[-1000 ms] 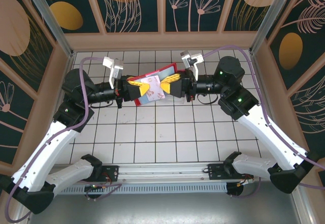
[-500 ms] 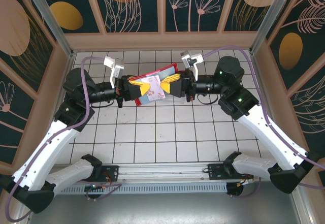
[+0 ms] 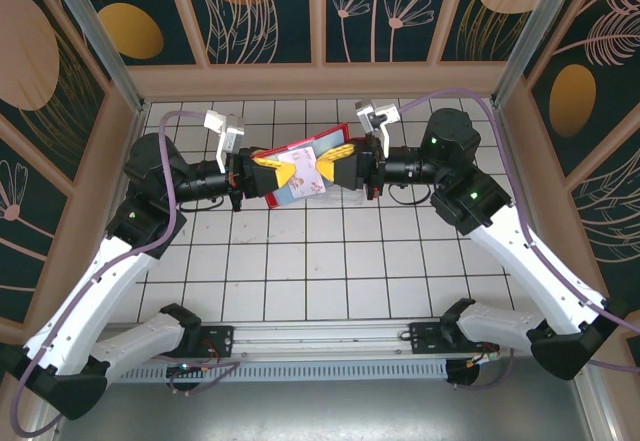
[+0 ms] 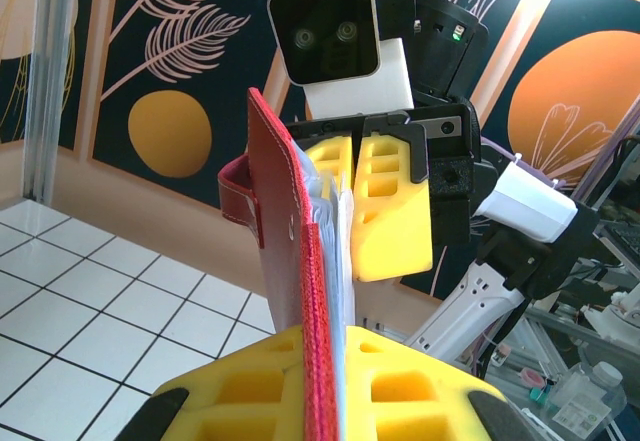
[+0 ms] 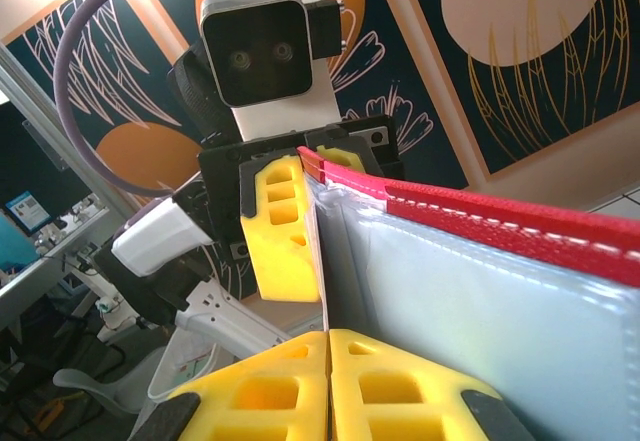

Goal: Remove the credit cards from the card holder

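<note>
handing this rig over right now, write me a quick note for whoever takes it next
Left hand: shut on the card holder, which is held in the air above the table.
Right hand: shut on the pale card's right edge.
Cards: a pale card shows inside the open holder.
Done: holder is off the table, gripped by the left hand.
Left: pull the cards out; none is out yet.

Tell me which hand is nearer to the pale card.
Right. The right hand is shut on the pale card at its right edge; the left hand grips the red card holder on the card's other side.
</note>
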`<action>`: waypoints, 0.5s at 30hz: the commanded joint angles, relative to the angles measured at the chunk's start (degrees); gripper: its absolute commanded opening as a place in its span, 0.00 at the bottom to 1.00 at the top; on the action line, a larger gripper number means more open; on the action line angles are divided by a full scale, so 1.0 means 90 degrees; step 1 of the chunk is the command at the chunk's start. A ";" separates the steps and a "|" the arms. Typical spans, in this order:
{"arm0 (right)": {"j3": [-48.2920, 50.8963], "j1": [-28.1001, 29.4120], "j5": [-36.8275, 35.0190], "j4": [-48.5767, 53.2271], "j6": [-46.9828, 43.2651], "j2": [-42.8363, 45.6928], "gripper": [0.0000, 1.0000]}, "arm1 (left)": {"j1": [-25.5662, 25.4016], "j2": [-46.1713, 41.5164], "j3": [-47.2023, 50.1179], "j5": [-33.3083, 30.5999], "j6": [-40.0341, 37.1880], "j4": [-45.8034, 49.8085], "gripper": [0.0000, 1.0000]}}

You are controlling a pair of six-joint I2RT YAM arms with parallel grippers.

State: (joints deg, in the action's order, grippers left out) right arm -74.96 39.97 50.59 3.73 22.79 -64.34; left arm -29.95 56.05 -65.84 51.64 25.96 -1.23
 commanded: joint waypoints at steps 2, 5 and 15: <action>-0.0292 0.0042 -0.0004 0.0011 -0.0204 -0.0004 0.12 | 0.0040 0.0071 -0.0194 -0.0088 0.0064 -0.0004 0.07; -0.0313 0.0042 -0.0026 0.0071 -0.0227 -0.0019 0.13 | 0.0037 0.0071 -0.0223 -0.0056 0.0080 -0.0029 0.07; -0.0305 0.0041 -0.0110 0.0169 -0.0300 -0.0015 0.05 | 0.0037 0.0100 -0.0245 -0.0049 0.0108 0.0010 0.07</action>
State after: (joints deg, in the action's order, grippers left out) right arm -75.77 39.97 49.34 5.41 21.19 -64.55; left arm -29.93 56.62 -66.35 51.66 26.20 -1.02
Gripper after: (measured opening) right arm 0.058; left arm 0.093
